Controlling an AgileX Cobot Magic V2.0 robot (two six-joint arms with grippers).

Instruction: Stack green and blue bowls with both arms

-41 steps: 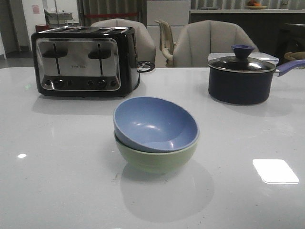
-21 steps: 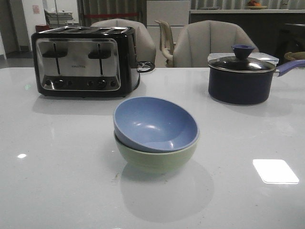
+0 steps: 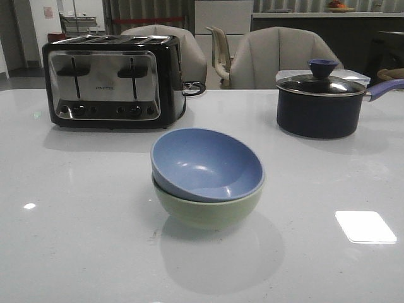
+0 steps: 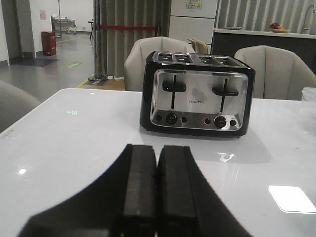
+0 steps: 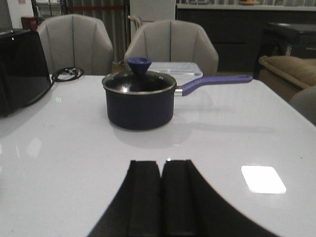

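In the front view the dusty blue bowl (image 3: pixel 205 163) sits tilted inside the pale green bowl (image 3: pixel 208 210) at the middle of the white table. Neither arm shows in the front view. My left gripper (image 4: pixel 157 148) is shut and empty, low over the table, facing the toaster. My right gripper (image 5: pixel 162 163) is shut and empty, low over the table, facing the saucepan. Neither bowl shows in the wrist views.
A black and steel toaster (image 3: pixel 107 79) stands at the back left, also in the left wrist view (image 4: pixel 197 94). A dark lidded saucepan with a blue knob (image 3: pixel 320 101) stands at the back right, also in the right wrist view (image 5: pixel 139 98). Grey chairs stand behind the table.
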